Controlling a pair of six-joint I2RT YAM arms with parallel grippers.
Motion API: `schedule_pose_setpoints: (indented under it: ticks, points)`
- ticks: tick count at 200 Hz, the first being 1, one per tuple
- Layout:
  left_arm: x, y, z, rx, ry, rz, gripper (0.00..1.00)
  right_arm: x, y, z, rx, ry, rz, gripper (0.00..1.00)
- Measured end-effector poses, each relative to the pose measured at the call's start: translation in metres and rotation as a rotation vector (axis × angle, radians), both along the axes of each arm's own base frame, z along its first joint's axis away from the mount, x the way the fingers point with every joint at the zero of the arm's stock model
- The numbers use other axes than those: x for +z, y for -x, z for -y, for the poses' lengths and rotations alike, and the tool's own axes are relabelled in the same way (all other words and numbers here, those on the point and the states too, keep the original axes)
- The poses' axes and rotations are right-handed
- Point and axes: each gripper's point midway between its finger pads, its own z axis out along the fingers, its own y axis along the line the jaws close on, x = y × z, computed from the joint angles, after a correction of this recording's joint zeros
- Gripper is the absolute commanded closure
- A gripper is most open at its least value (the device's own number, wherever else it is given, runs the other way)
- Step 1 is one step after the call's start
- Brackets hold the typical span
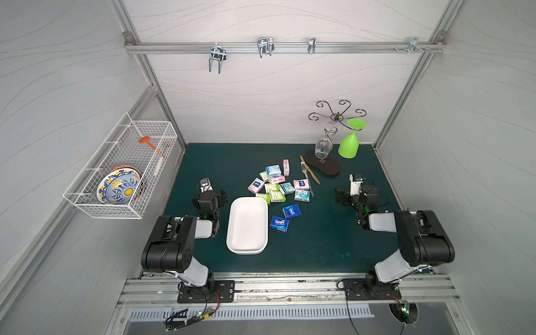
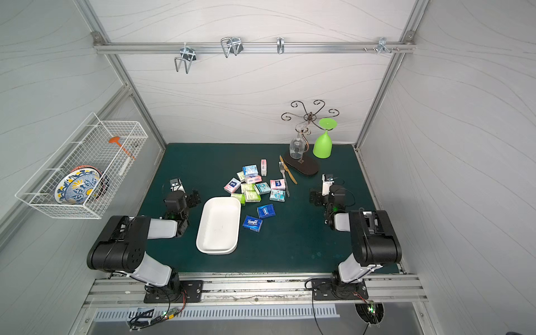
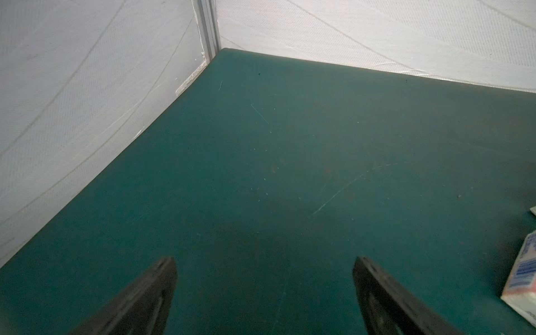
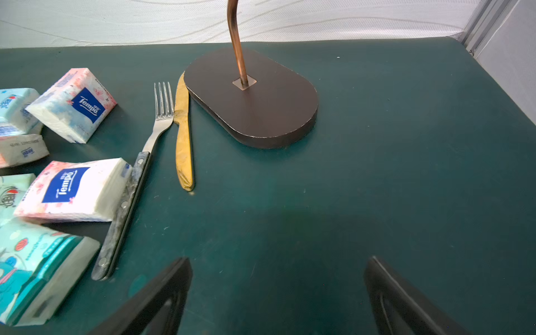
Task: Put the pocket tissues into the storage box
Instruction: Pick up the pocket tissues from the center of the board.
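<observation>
**Two idle robot arms flank a white box and a heap of tissue packs**

Seen from above, a dark green surface (image 1: 319, 246) sits inside a white-walled booth. The storage box (image 1: 247, 224), a shallow white tray with rounded corners, lies left of centre with its plain floor showing. The pocket tissues (image 1: 277, 185) all lie on the surface outside it. Most form a loose heap of pink, light green, teal and light blue packs just beyond the box's far right corner. One light green pack (image 1: 263, 197) lies right by that corner. Two dark blue packs (image 1: 291, 211) lie apart from the heap, near the box's right side.

The left gripper (image 3: 264, 266) hangs to the left of the box. Its fingers are spread wide, with only green surface between them. The right gripper (image 4: 280, 261) hangs to the right of the heap, also spread wide over bare surface.

In the right wrist view, a fork (image 4: 156, 121) and a gold knife (image 4: 182, 139) lie side by side between the heap and the dark oval base of a metal stand (image 4: 255, 98). The fork's handle rests against a pink pack (image 4: 72, 191).

In both top views, a clear wine glass (image 1: 322, 145) hangs upside down from the stand and a green goblet (image 1: 349, 145) hangs inverted beside it. A white wire basket (image 1: 101, 207) on the left wall holds a patterned plate (image 1: 119, 185).
</observation>
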Motion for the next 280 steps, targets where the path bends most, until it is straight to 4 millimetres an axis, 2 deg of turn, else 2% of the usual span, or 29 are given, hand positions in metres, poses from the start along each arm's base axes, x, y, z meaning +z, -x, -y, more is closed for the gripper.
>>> schedule_pose_setpoints:
  ticks: [153,177,193,213,229,244,258,268,280]
  points:
    - [0.0,0.0,0.0,0.0,0.0,0.0,0.0,-0.002,0.001,0.0,-0.002,0.003,-0.007,0.01]
    - [0.0,0.0,0.0,0.0,0.0,0.0,0.01,0.0,0.001,0.005,-0.065,0.051,-0.022,0.01]
    - [-0.001,0.001,0.0,0.001,-0.002,-0.012,0.01,0.016,-0.004,0.007,-0.111,0.082,-0.03,0.01]
    - [0.007,0.003,-0.001,0.012,-0.009,-0.05,0.01,0.061,-0.015,0.014,-0.2,0.07,-0.01,0.01]
    - [0.033,-0.001,-0.003,0.024,-0.01,-0.029,0.01,0.099,-0.023,0.021,-0.279,0.01,-0.018,0.01]
    - [0.061,-0.002,-0.004,0.043,0.01,-0.002,0.01,0.123,-0.027,0.021,-0.302,-0.055,-0.05,0.01]
    - [0.084,-0.002,-0.005,0.073,0.063,0.005,0.01,0.131,-0.022,0.013,-0.288,-0.122,-0.097,0.01]
    - [0.094,-0.001,-0.005,0.093,0.108,-0.009,0.01,0.126,-0.013,0.005,-0.267,-0.155,-0.147,0.01]
    - [0.099,0.002,-0.001,0.11,0.173,-0.039,0.02,0.115,0.002,-0.014,-0.217,-0.182,-0.226,0.01]
